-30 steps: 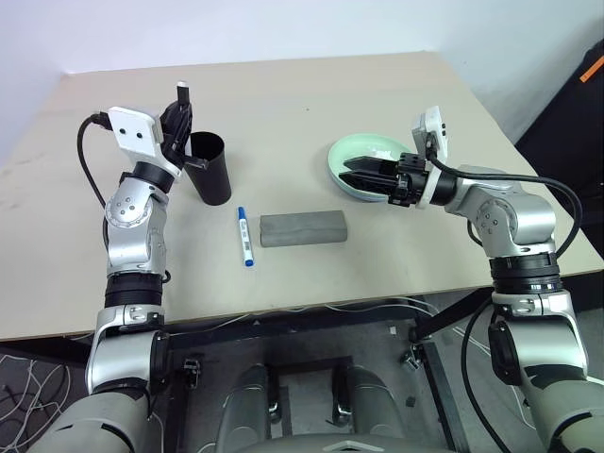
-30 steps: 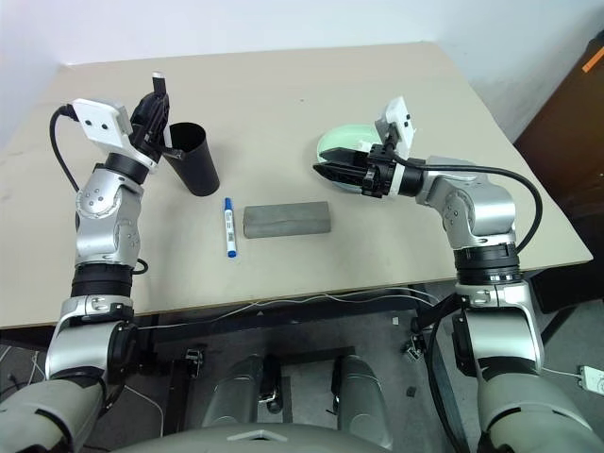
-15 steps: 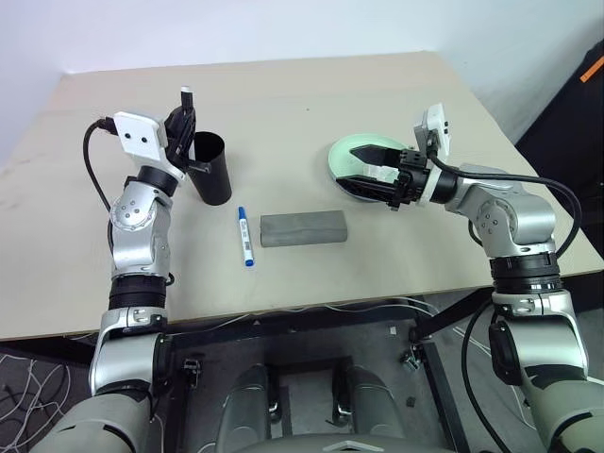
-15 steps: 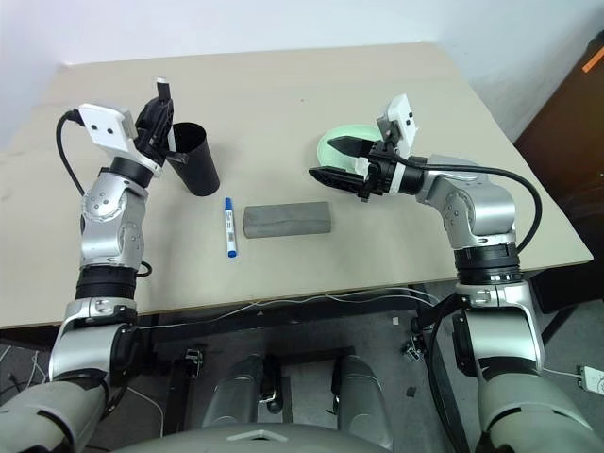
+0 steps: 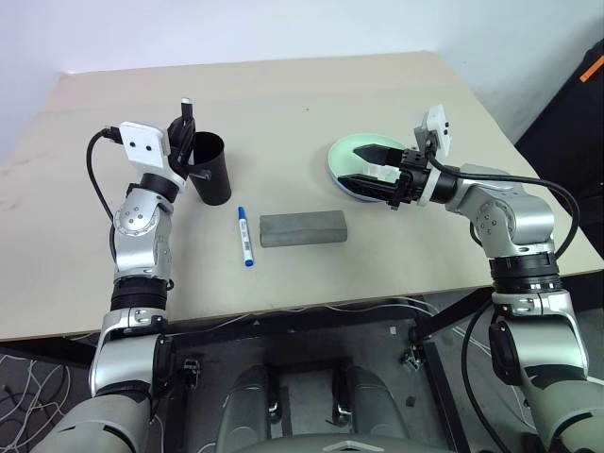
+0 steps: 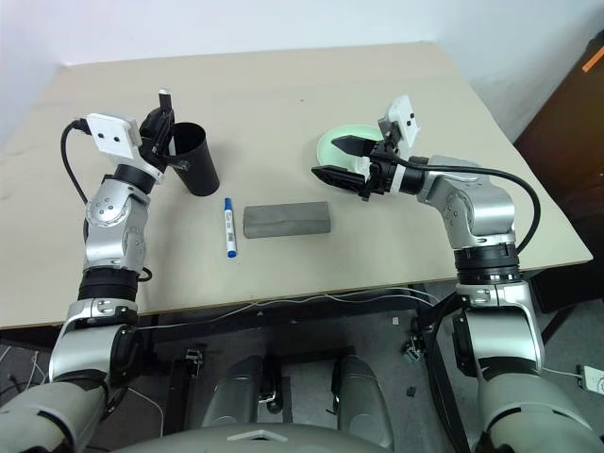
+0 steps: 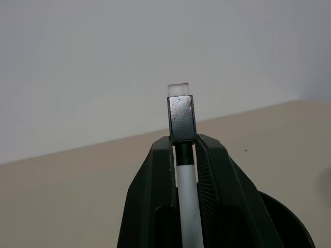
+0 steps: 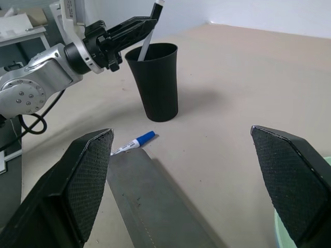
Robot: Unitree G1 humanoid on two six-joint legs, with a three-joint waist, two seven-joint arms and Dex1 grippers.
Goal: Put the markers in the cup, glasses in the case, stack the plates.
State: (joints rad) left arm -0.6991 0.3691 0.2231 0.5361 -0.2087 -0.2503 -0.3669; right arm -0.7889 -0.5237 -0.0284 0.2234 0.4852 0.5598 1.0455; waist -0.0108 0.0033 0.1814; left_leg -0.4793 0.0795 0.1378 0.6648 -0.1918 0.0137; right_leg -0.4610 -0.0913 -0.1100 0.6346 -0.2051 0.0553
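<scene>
My left gripper [image 5: 185,128] is shut on the dark-ended marker [image 7: 187,196], holding it upright over the near rim of the black cup [image 5: 210,170]. Its lower end dips into the cup's mouth. The blue-capped marker [image 5: 244,236] lies flat on the table between the cup and the grey case [image 5: 303,227], whose lid is shut. The glasses are out of view. My right gripper [image 5: 354,165] stands wide open over the mint green plate [image 5: 340,159], which rests on a light bluish rim beneath it. Nothing is between its fingers [image 8: 88,181].
The beige table [image 5: 283,104] has bare room behind the cup and the plates, and its front edge runs just below the case. A dark object with an orange patch [image 5: 590,71] stands beyond the table's right edge.
My right gripper has spread from nearly closed at the plate's rim to wide open. The left gripper still holds the dark-ended marker at the cup.
</scene>
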